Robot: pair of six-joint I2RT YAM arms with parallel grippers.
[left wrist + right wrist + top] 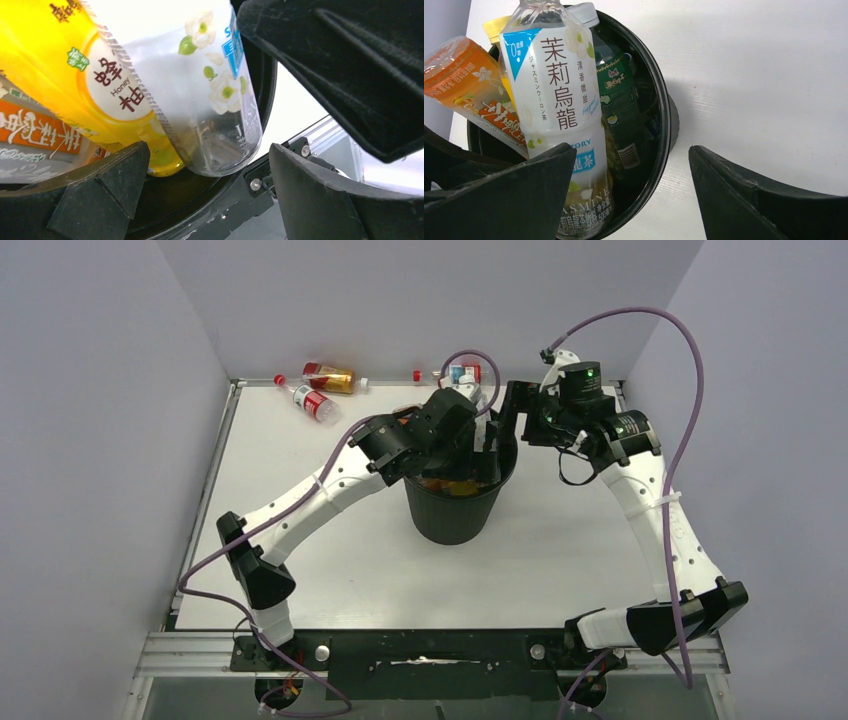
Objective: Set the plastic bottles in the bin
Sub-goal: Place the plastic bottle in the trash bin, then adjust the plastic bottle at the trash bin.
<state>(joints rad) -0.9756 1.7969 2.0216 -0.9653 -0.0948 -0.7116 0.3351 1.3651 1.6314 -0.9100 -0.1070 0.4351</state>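
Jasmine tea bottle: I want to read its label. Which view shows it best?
Right wrist: the jasmine tea bottle shows nearly whole, label readable. Left wrist gives its lower half; top view, barely anything.

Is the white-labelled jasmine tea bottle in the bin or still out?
In. The clear plastic bottle with the white jasmine label sits inside the rim of the round black plastic bin, leaning among other bottles.
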